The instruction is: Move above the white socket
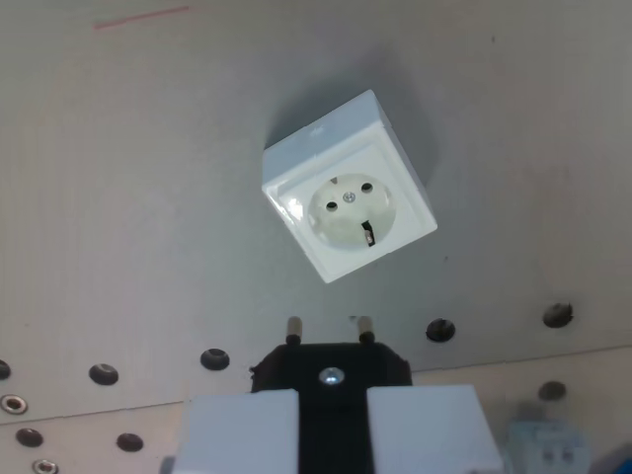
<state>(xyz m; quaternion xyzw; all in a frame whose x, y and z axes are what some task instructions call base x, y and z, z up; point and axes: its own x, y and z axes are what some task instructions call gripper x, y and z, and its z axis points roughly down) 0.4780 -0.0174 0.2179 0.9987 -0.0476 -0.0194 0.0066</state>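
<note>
step in hand: the approach, not yet finished. the pincer [332, 420], two pale grey blocky fingers [242, 432] at the bottom edge of the wrist view, is closed on a black plastic two-pin plug [331, 372] wedged between them. the plug's two metal pins [293, 329] point up-frame, toward the socket.

the white square plastic wall socket [349, 199] sits on the light grey-beige bench [128, 197], near the middle of the wrist view and slightly above it. it is turned so its corners point roughly up and down in frame, like a diamond. its round recess shows two pin holes, a centre screw and an earth clip.

relation: the socket lies ahead of the pincer, up-frame and a touch toward the wrist view's right of the plug's centre line. clear bench shows between pin tips and housing, so they are apart, not touching. height over the bench cannot be judged from this one view.

next move, as a judgement: carry the pincer forward until the pins hang over the recess, likely with a wrist turn to match the rotated pin holes. a row of dark bolt holes [214, 358] crosses the bench beneath the plug.
</note>
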